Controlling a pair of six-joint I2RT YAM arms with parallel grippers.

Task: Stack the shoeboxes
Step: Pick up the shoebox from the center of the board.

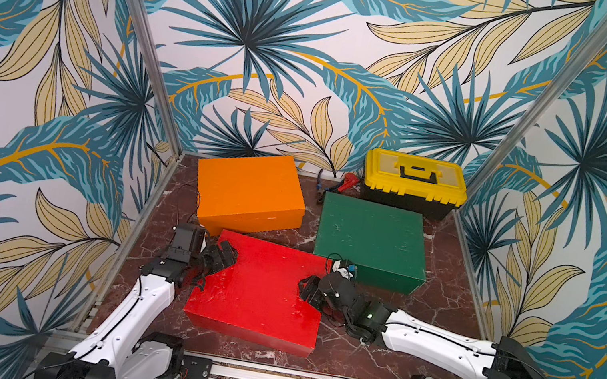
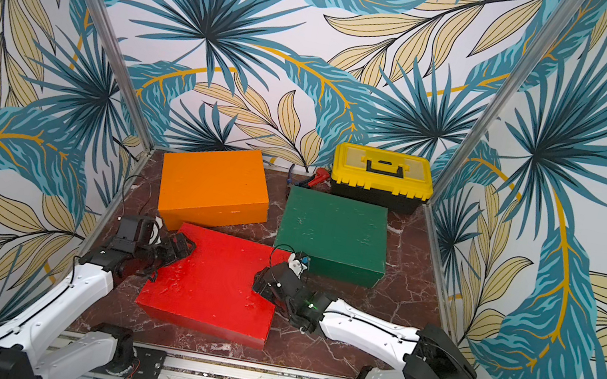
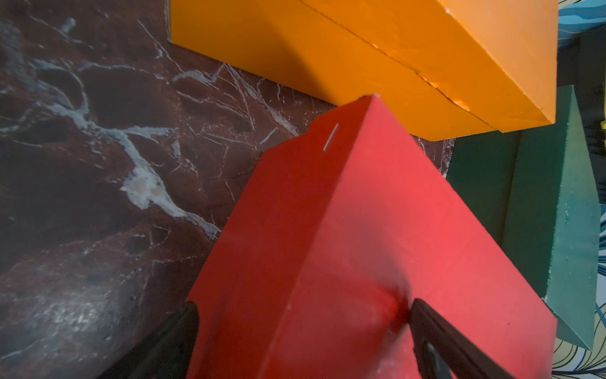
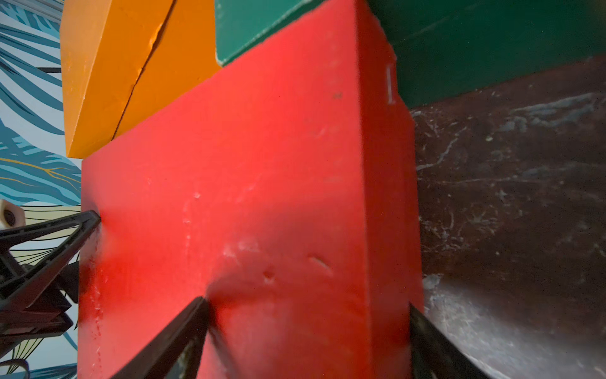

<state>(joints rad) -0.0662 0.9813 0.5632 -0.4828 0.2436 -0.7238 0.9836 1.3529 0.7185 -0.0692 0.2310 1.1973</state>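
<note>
The front shoebox [image 1: 257,296] lies before rear-left shoebox [image 1: 247,189] and rear-right shoebox [image 1: 370,232]; toolbox [image 1: 415,180] stands behind the latter.

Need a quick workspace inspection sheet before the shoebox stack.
Surface: maroon marble table, white-veined.
Job's things: red box, orange box, green box lie unstacked on table, lids on.
Clutter: yellow toolbox and hand tools at back.
Grippers: left gripper and right gripper, fingers spread astride red box's opposite edges; grip unclear.
Cables: thin black wire loops beside orange box.
Surroundings: leaf-print walls, metal posts.
</note>
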